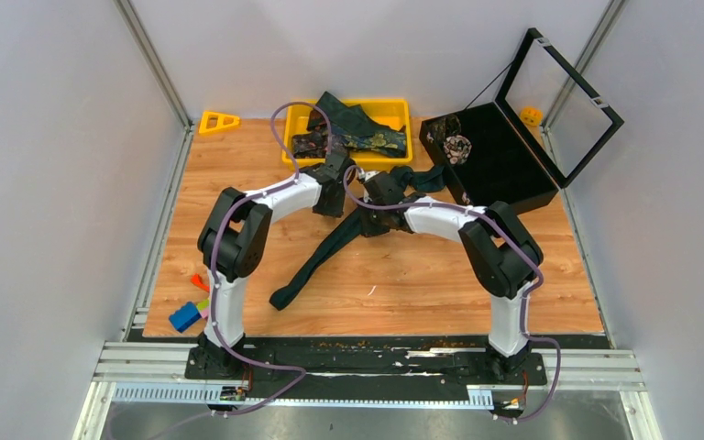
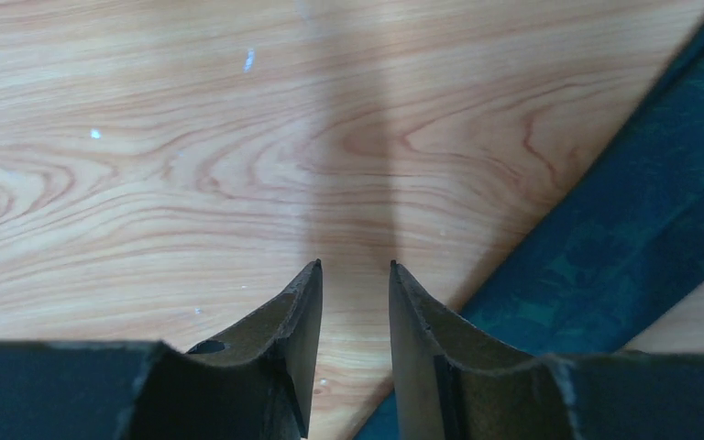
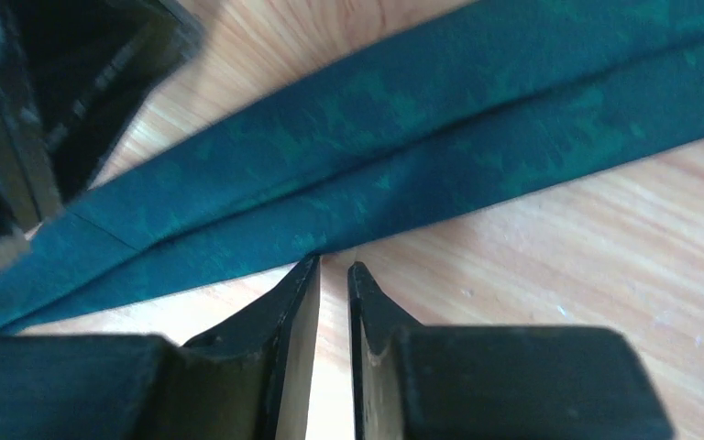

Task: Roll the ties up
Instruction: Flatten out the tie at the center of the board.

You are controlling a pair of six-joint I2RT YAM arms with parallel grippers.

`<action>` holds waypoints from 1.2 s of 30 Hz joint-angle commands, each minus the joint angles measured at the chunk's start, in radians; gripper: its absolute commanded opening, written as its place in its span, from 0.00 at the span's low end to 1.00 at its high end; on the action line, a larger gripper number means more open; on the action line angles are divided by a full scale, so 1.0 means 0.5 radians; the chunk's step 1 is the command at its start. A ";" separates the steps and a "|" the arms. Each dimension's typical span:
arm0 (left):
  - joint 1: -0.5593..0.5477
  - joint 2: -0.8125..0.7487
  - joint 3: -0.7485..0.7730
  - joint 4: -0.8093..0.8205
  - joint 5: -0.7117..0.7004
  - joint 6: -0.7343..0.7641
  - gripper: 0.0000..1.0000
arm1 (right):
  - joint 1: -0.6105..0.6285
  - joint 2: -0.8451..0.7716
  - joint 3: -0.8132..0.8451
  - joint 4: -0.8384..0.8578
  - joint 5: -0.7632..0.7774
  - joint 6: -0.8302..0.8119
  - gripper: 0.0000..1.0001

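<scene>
Tie (image 1: 316, 261), plain teal, unrolled, stretched slantwise across table (image 1: 477, 284): one end near front, left of centre; other end bunched near case (image 1: 504, 156); middle passing under right wrist only.

Left gripper (image 1: 335, 194) down low, just left of tie. From left wrist, left gripper (image 2: 355, 266) with jaws parted by a narrow gap, only bare wood between, nothing gripped. Tie (image 2: 632, 229) running diagonally at right, just beside right-hand finger (image 2: 422, 339); touching or not, cannot tell.

Right gripper (image 1: 378, 194) close beside left gripper, over tie. From right wrist, right gripper (image 3: 333, 266) with jaws nearly together, a thin slit with wood showing through, nothing pinched. Tips at near edge of tie (image 3: 440, 156), contact unclear. Lengthwise crease along tie there. Blurred black bulk (image 3: 46, 110) at top left corner of that view, over tie.

At back centre of table, tray (image 1: 390, 104), yellow; loose ties (image 1: 357, 128) heaped inside, teal and gold-patterned. Case black, at back right, clear lid (image 1: 564, 92) raised open. Inside case, toward its left side, rolled tie (image 1: 458, 145), floral. At back left corner, yellow triangle (image 1: 218, 121). At front left edge of table, blue block (image 1: 183, 316).
</scene>
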 commanded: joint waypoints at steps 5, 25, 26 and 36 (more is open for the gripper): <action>0.004 0.045 -0.030 0.070 0.350 -0.070 0.40 | 0.012 0.194 0.020 -0.037 -0.077 0.022 0.18; -0.003 -0.132 -0.391 0.425 1.078 -0.302 0.36 | 0.012 0.205 0.031 -0.053 -0.070 0.026 0.18; -0.003 -0.141 -0.399 0.435 1.105 -0.310 0.36 | 0.011 0.191 0.027 -0.057 -0.058 0.020 0.18; -0.003 -0.298 -0.450 0.523 1.277 -0.434 0.36 | -0.001 -0.066 -0.126 0.047 -0.004 -0.004 0.19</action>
